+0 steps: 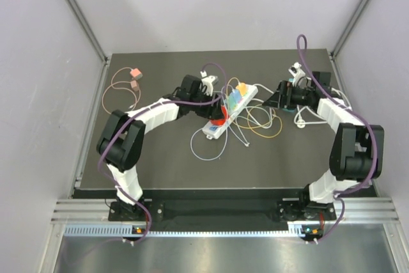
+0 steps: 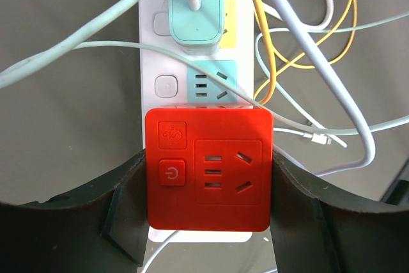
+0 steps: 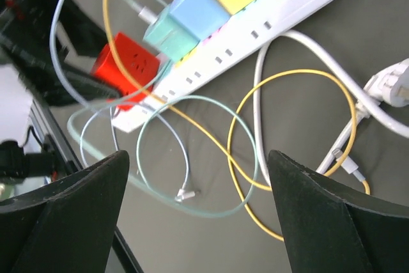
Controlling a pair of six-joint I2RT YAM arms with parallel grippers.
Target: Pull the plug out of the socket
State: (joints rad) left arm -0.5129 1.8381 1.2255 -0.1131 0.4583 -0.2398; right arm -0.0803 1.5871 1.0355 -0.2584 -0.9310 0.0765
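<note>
Red plug (image 2: pixel 208 167) is seated at the near end of the white power strip (image 2: pixel 163 62), mid-table, just below the teal charger (image 2: pixel 195 11). Left gripper (image 2: pixel 209 212) straddles it, fingers pressed against both side faces, clamped on. The left arm is stretched forward, wrist over the strip. Right gripper (image 3: pixel 201 215) is spread wide, hovering above the loose cables (image 3: pixel 257 87) beside the strip's far end, touching nothing.

Top cam high behind near edge, sees whole table (image 1: pixel 166 171). Left wrist tight over red plug (image 2: pixel 209 169); right wrist farther out, both share plug and power strip (image 3: pixel 281 20).
</note>
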